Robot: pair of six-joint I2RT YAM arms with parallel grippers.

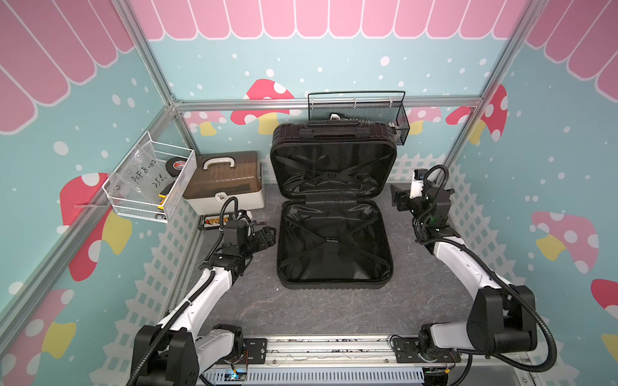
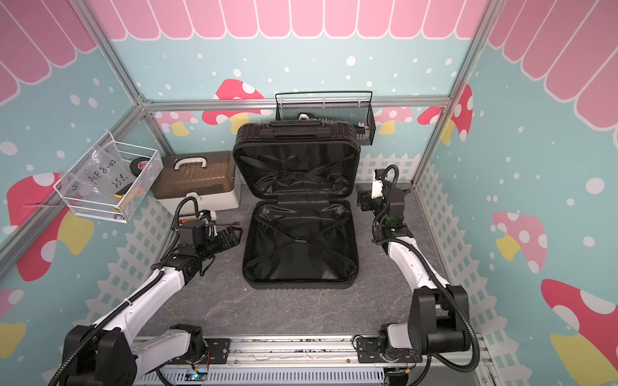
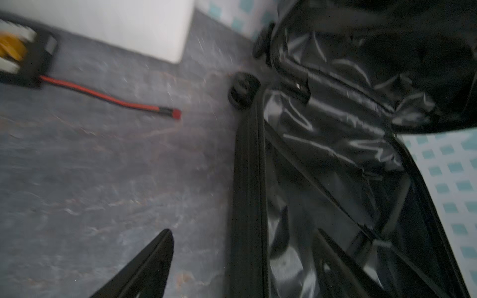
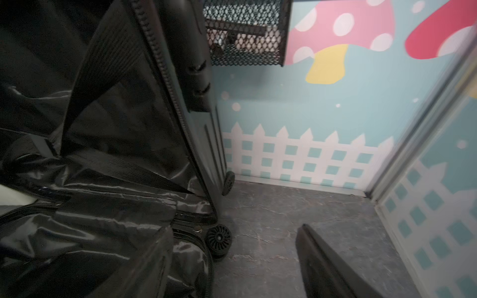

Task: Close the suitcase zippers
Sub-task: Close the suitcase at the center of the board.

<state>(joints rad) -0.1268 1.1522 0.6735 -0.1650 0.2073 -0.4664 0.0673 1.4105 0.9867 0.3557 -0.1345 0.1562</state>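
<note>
On the grey mat point(image 1: 301, 310), the suitcase point(image 1: 334, 247) lies open, lengthwise front-to-back.

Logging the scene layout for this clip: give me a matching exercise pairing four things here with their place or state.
Things:
1. suitcase
2. toolbox
3. white wire basket
4. black mesh basket

Place or state:
A. mounted on the back wall, behind the raised shell
B. lid shut, standing on the table
C. open, one shell flat, the other raised
D. fixed to a side wall, holding a black roll

Pairs: 1-C, 2-B, 3-D, 4-A
</note>
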